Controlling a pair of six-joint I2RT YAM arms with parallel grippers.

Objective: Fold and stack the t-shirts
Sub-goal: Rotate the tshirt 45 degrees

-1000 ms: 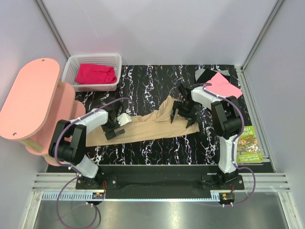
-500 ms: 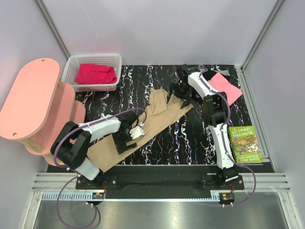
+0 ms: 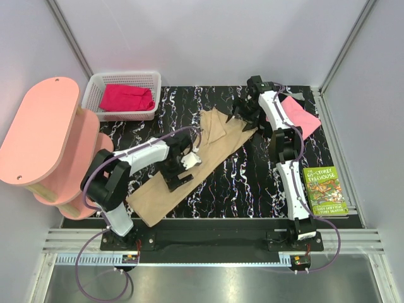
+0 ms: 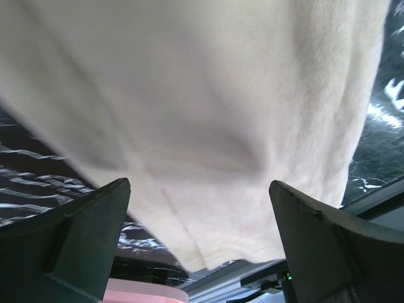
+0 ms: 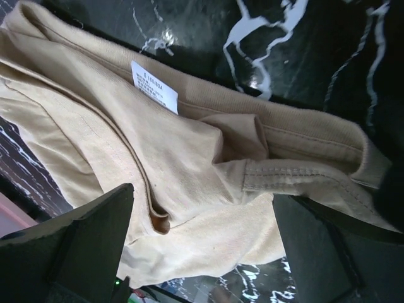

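Observation:
The tan-beige t-shirt [image 3: 214, 142] lies stretched in a diagonal band from the front left to the back middle of the black marbled table. My left gripper [image 3: 178, 178] hovers open over its middle; in the left wrist view the plain cloth [image 4: 208, 113] fills the space under the open gripper [image 4: 199, 189]. My right gripper [image 3: 245, 118] is open over the collar end, where the right wrist view shows the collar [image 5: 303, 136], a white label [image 5: 154, 85] and bunched folds under the gripper [image 5: 202, 196]. A pink t-shirt [image 3: 298, 113] lies at the back right. A magenta-red t-shirt [image 3: 126, 96] sits in the basket.
A white mesh basket [image 3: 95, 88] stands at the back left. A pink three-tier shelf [image 3: 38, 136] fills the left side. A green paperback book [image 3: 325, 190] lies at the table's right front, beside the right arm.
The tan shirt has swung from lying across the table to a diagonal. My right gripper moved toward the back, my left gripper toward the right and front. Both stayed open.

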